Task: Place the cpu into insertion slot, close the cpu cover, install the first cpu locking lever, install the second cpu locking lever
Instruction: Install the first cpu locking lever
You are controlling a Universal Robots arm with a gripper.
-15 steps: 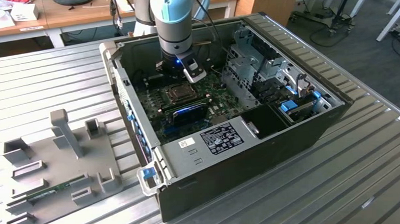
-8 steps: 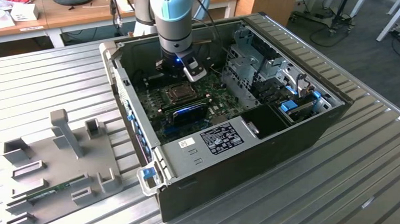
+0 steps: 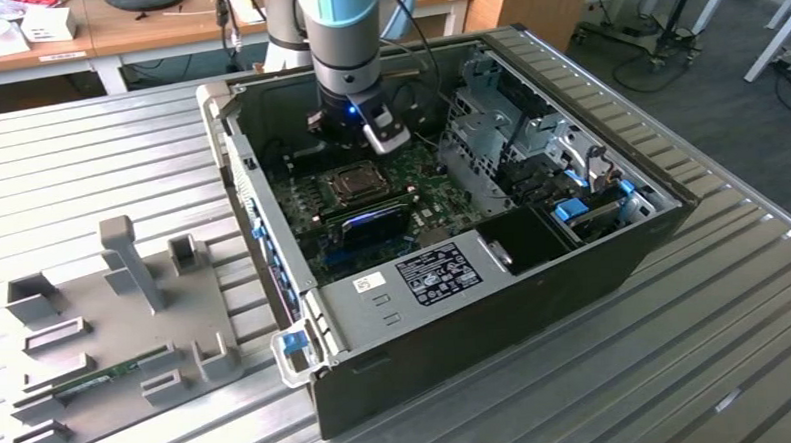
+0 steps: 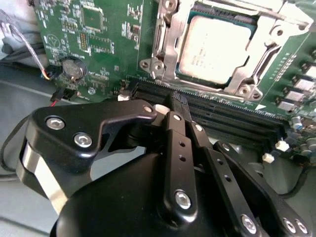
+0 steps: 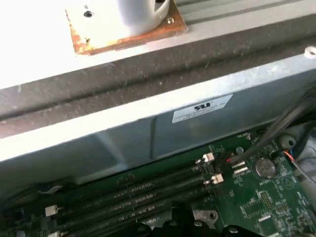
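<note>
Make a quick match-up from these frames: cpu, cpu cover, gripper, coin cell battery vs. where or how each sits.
Column 1:
1. cpu
2. cpu cover
3. gripper
4. coin cell battery

Column 2:
A. round, silver, on the green board
B. lying in the insertion slot
C. over the black memory slots
D. metal frame down around the chip

Pairs: 1-B, 2-D, 3-C, 4-A
</note>
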